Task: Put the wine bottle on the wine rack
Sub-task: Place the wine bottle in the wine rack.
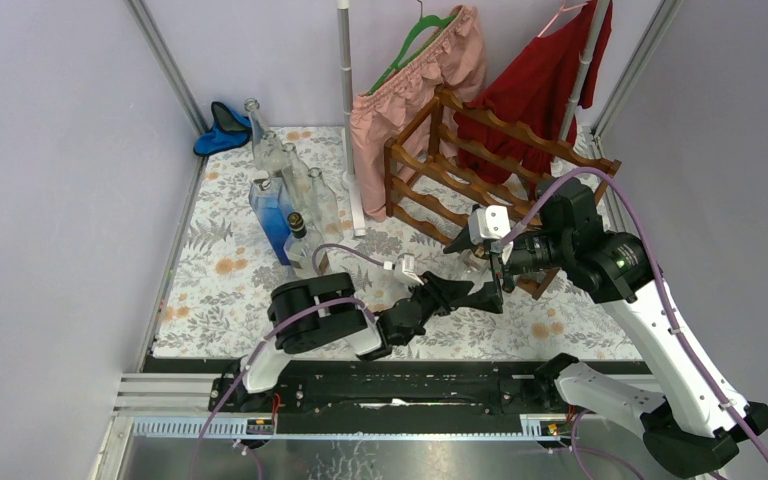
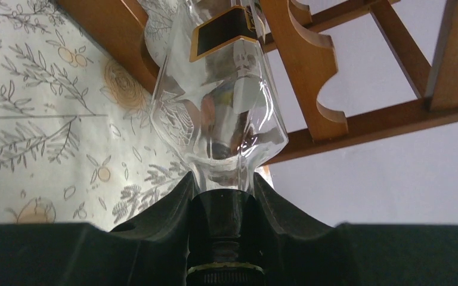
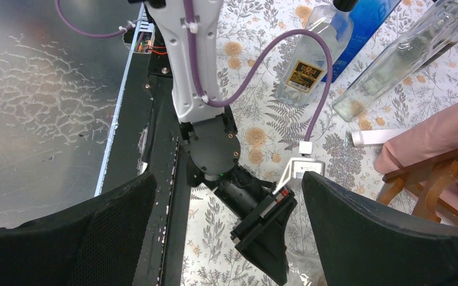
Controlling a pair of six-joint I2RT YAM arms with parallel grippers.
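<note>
The clear wine bottle (image 2: 220, 107) sits at the front foot of the single wine rack (image 1: 480, 150), its neck pinched in the left gripper's (image 2: 222, 196) jaws. The right gripper (image 3: 229, 232) hovers above, jaws spread wide. On the floral tabletop (image 1: 220, 290), between lilac walls, stands a cluster of other bottles (image 1: 295, 195); two garments (image 1: 410, 90) hang behind.

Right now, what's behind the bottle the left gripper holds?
Wine rack rails and floral cloth. Whatever lies straight behind is distorted through the glass; left gripper covers the bottle's neck.

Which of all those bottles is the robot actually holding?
The clear wine bottle by the wine rack, its neck clamped in the left gripper; the other bottles stand loose in a cluster.
</note>
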